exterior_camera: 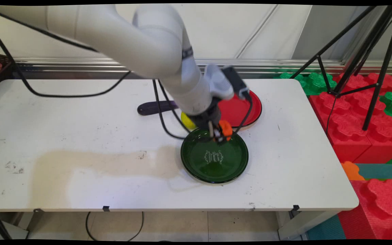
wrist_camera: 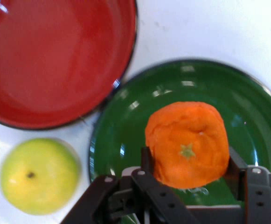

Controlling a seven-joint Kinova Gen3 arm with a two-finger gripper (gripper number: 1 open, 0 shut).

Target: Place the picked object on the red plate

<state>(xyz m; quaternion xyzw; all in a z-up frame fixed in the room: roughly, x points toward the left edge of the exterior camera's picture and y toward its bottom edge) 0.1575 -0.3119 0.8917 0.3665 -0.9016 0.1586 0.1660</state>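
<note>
Your gripper (wrist_camera: 187,170) grips an orange (wrist_camera: 187,143), squat, dimpled, green star-shaped stem mark up, over the green plate's (exterior_camera: 214,160) far rim. Red plate (exterior_camera: 242,109) sits behind it near the table's (exterior_camera: 80,136) far edge; yellow apple (wrist_camera: 38,175) beside both.

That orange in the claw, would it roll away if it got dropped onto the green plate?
Probably only a little: the orange looks squarish and flattened. The green plate has a raised rim that would likely catch it. Its matte skin seems grippy.
</note>
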